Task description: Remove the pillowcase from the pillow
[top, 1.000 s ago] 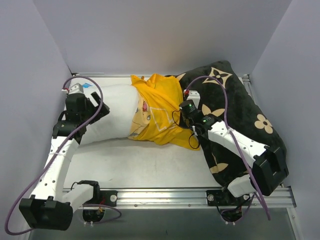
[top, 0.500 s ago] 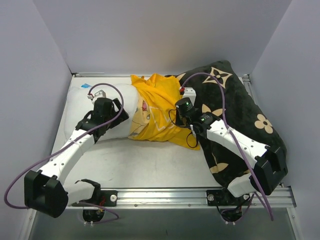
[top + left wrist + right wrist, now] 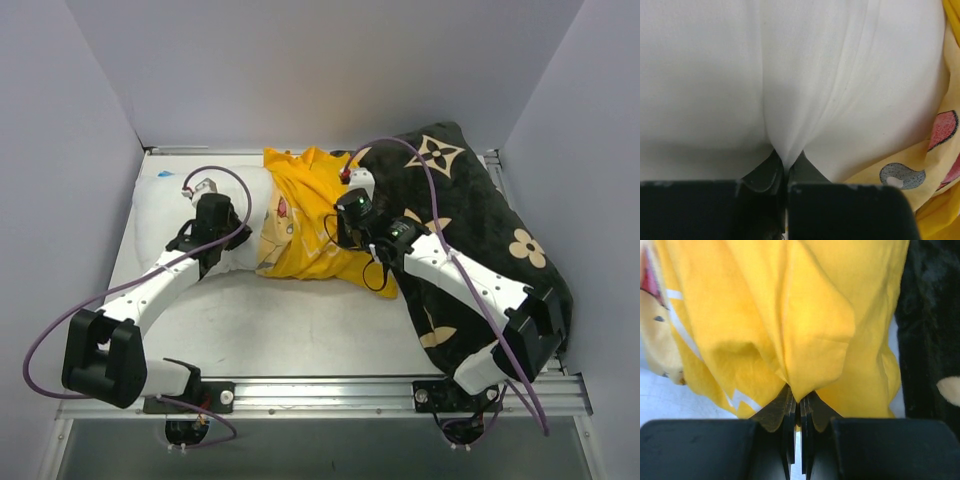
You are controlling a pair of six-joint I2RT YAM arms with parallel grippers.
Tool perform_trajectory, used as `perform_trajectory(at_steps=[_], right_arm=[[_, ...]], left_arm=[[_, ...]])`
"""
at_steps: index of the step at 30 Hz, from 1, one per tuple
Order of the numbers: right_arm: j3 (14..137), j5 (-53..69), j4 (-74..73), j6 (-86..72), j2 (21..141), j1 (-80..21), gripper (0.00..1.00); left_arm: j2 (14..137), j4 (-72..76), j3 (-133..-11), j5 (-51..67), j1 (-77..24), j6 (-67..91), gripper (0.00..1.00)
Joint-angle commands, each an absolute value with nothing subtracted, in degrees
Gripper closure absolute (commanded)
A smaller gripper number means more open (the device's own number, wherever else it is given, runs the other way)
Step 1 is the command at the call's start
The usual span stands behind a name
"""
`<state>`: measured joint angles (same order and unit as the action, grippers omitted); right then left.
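At the bottom centre of the left wrist view, the left tool point(image 3: 785, 167) is pinched tight on a ridge of the pillow point(image 3: 790, 75), with white cloth drawn into a fold between its jaws. Low in the middle of the right wrist view, the right tool point(image 3: 799, 402) is likewise closed, on a hanging fold of the pillowcase point(image 3: 815, 315). From above, the yellow case sits bunched around the right-hand end of the white pillow in the middle of the frame. The pillow's bare part reaches to the upper left, and the case's far side lies against the black flowered pillow point(image 3: 480, 230) filling the right of the frame.

The main risk, I judge, is a slipping grip: each tool has only a thin pinch of cloth, so a hard pull apart could tear it free. If the right tool has caught one layer only, the case may stretch and not slide. The left pinch may hold just the pillow's skin, letting the filling drag along the bench point(image 3: 290, 330). The black pillow may also block the case's way out
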<state>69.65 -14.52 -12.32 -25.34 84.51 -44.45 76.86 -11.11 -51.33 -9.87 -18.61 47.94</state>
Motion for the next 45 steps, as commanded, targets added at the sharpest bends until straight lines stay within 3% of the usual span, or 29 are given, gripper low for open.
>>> perform_trajectory(at_steps=[1,4,7,8,11,17,24,30,33,34,36,45], right_arm=[[76.97,-11.71,-14.06,-21.81,87.53,-45.17,1.0],[87.16,-5.65,-16.08,-18.74,93.76,-46.23,0.97],[91.15,-5.08,-20.21,-16.44,96.16,-49.39,0.65],[89.84,-6.92,-20.3,-16.0,93.98,-49.83,0.47],[82.2,-10.08,-20.04,-17.22,87.14,-50.01,0.32],[60.5,-16.17,-15.57,-21.53,72.37,-49.83,0.21],[43.6,-11.69,-1.51,-21.8,69.95,-49.57,0.16],[46.31,-15.73,1.67,-23.38,80.67,-48.61,0.21],[47.89,-16.26,2.2,-24.08,82.53,-48.69,0.51],[48.34,-16.96,1.15,-24.6,81.66,-48.69,0.81],[49.91,-21.87,-4.78,-26.8,80.25,-48.87,1.0],[52.81,-32.52,-22.14,-28.74,55.06,-48.52,1.0]], left_arm=[[77.44,-10.63,-51.94,-10.19,-17.84,47.38,1.0],[75.68,-12.56,-52.29,-12.13,-17.58,47.81,1.0],[73.66,-15.2,-53.78,-14.05,-16.88,47.73,1.0],[73.04,-16.86,-54.83,-14.67,-16.53,47.38,1.0],[72.16,-20.64,-58.26,-14.77,-13.45,46.85,1.0],[72.07,-21.27,-60.73,-12.22,-10.55,45.97,1.0],[72.77,-21.44,-62.14,-10.11,-9.76,45.44,1.0],[72.6,-21.88,-62.49,-10.55,-9.06,45.0,1.0],[73.3,-21.97,-62.58,-10.55,-7.83,44.74,1.0],[73.56,-21.97,-62.58,-10.46,-7.04,44.65,1.0],[74.44,-21.97,-62.75,-10.2,-5.81,44.21,1.0],[78.31,-20.66,-62.93,-10.37,3.25,43.24,1.0]])
